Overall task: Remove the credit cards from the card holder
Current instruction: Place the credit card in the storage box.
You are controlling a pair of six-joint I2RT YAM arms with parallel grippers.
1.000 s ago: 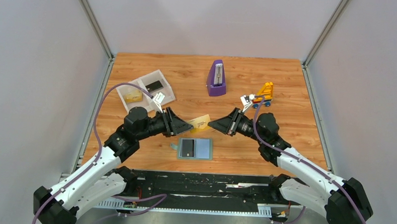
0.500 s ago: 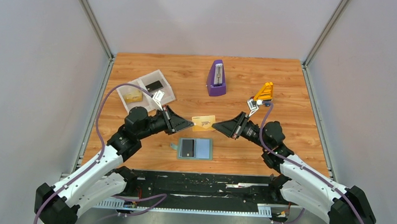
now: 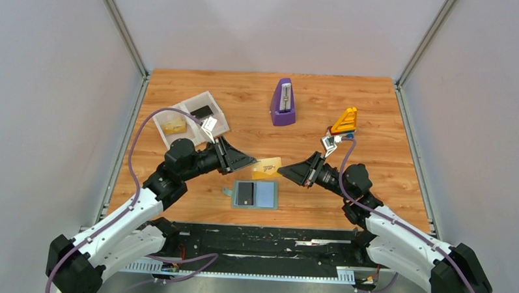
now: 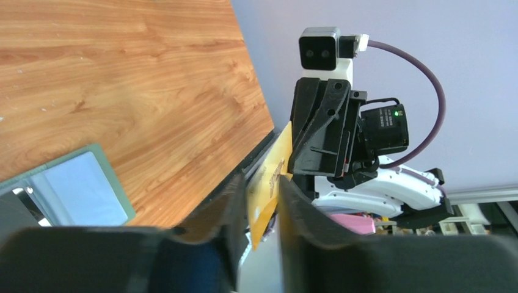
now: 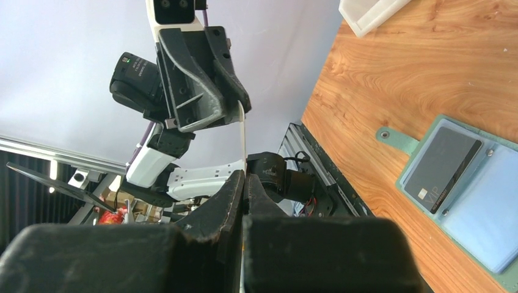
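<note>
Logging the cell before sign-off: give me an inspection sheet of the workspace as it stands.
Surface: wooden table, intact.
Job's things: holder open flat, dark card lying on one half; gold card out, in the air between the grippers.
Clutter: white tray with two small items, purple metronome, orange toy; all apart from the holder.
Grippers: right gripper shut on gold card; left gripper jaws parted around its other end.
Cables: purple cable looping from each wrist.
Surroundings: grey walls, metal posts.
</note>
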